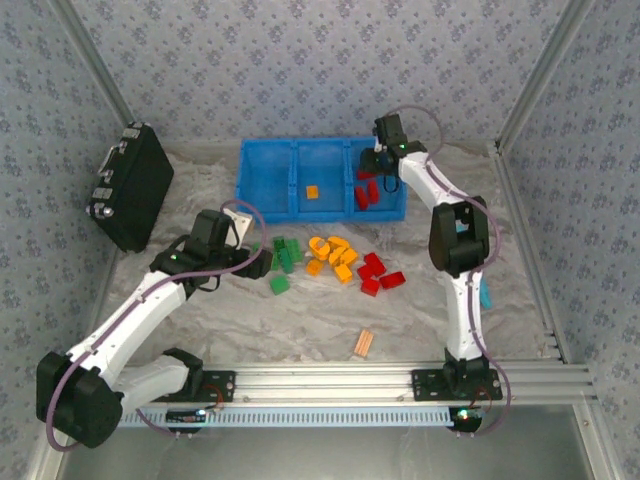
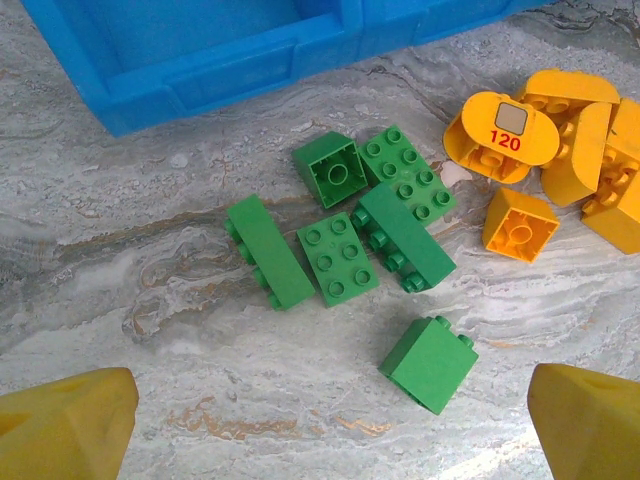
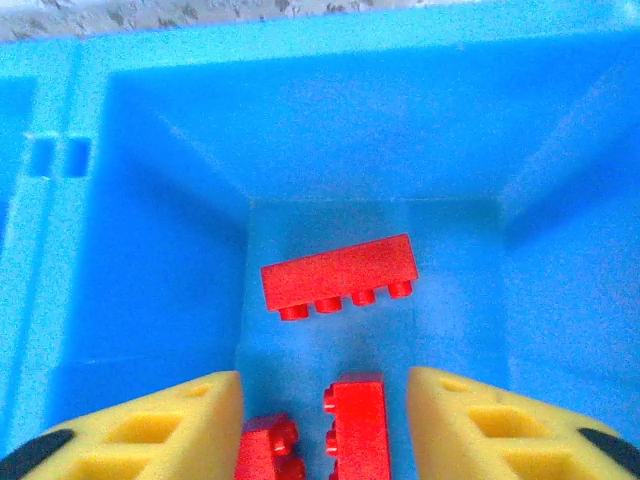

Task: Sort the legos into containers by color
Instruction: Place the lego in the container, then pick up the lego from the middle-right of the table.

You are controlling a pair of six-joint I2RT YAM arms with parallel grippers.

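Note:
Green legos [image 1: 284, 255], orange-yellow legos [image 1: 335, 255] and red legos [image 1: 377, 273] lie in loose clusters on the table in front of the blue bin [image 1: 270, 212]. My left gripper [image 1: 260, 263] hovers open over the green ones; in the left wrist view a lone green brick [image 2: 428, 364] lies between its fingers [image 2: 70, 425], with several more [image 2: 340, 262] beyond. My right gripper [image 3: 325, 420] is closing inside the bin's right compartment [image 3: 560, 250], above three red bricks [image 3: 338, 275] on its floor and touching none. One orange brick [image 1: 312, 192] lies in the middle compartment.
A black hard case [image 1: 130, 185] lies at the far left. A pale orange striped flat piece [image 1: 364, 343] rests near the front rail. A small teal object [image 1: 485, 295] sits by the right arm. Aluminium frame bars edge the table.

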